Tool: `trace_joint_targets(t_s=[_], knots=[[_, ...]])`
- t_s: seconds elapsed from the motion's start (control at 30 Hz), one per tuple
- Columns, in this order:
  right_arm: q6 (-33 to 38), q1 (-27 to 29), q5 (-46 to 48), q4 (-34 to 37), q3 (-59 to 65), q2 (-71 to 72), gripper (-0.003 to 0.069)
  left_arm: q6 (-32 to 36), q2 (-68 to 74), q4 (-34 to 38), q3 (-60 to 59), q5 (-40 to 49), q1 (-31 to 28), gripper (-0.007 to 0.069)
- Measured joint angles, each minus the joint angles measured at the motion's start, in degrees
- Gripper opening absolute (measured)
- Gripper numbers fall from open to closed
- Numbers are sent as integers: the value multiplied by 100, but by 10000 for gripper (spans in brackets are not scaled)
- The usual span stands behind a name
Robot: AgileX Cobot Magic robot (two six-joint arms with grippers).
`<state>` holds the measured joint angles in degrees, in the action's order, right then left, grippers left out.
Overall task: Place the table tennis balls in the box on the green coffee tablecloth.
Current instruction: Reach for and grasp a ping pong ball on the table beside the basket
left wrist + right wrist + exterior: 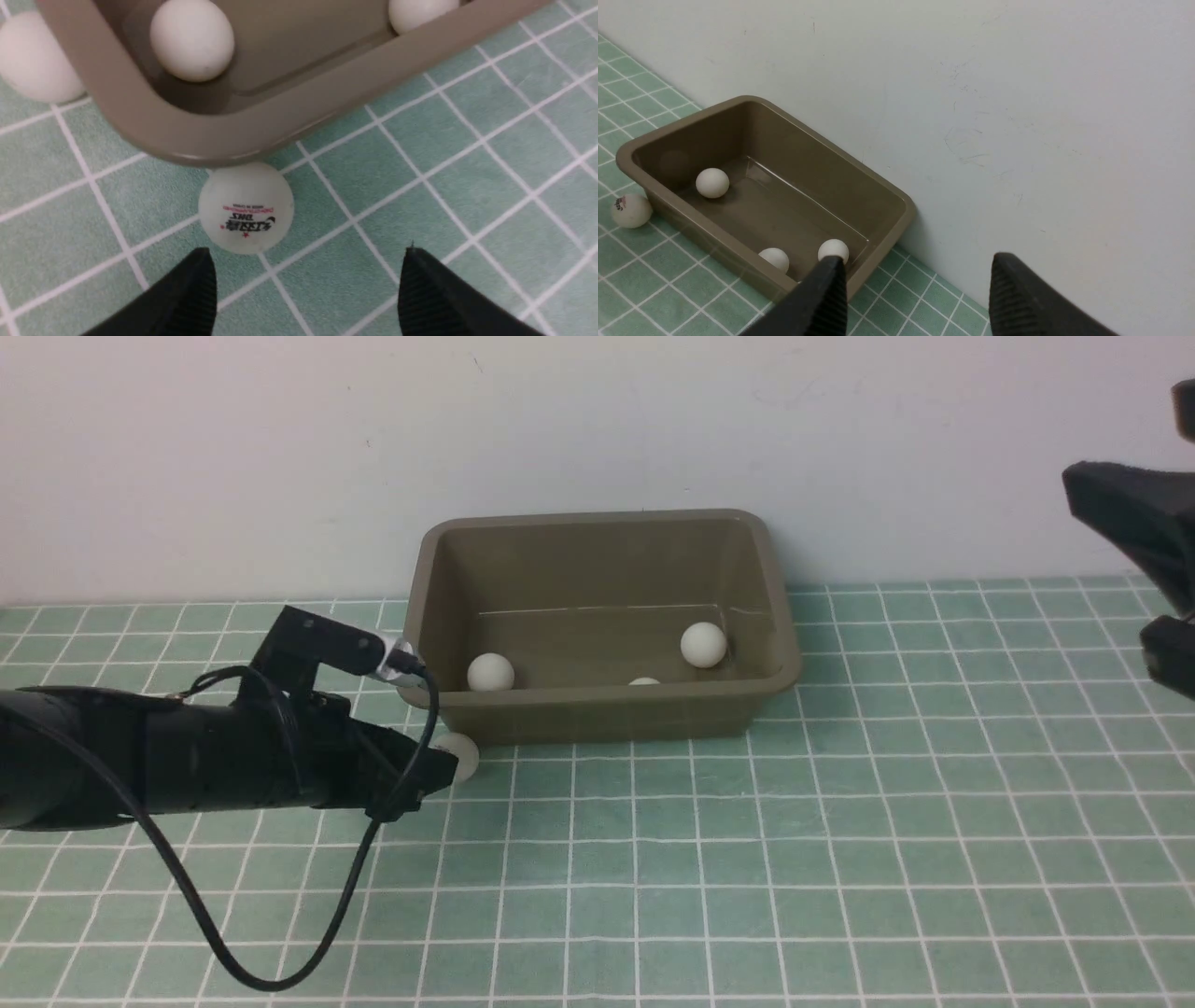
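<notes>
Box (pixel 597 714): set on the green coffee tablecloth (pixel 840 849); three table tennis balls (pixel 490 672) seen inside.
Logo ball (pixel 246 207): seen on the cloth, tucked beside the box's corner.
Left gripper (pixel 308 254): jaws held apart, empty, just short of that ball.
Right gripper (pixel 917 259): jaws parted, nothing held.

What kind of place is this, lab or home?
Probably a staged robot test bench, not a home: a grid-patterned green tablecloth against a bare white wall, an olive-brown box holding table tennis balls, and a black robot arm.

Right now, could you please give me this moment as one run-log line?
box: three balls | cloth: logo ball, second ball | left tool: open, near logo ball | right tool: open, empty
</notes>
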<state>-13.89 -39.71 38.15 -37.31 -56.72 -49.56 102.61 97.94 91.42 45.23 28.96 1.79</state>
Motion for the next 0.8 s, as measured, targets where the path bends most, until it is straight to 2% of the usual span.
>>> trace_joint_targets(t_s=[0.07,0.17,0.8], knots=[[0,0,0,0,0,0,385,735,218,448,0,-186,136,471],[0,0,0,0,0,0,385,1285,460,581,52,-237,254,471],[0,0,-5,-17,0,0,385,1536,744,680,530,-532,286,471]])
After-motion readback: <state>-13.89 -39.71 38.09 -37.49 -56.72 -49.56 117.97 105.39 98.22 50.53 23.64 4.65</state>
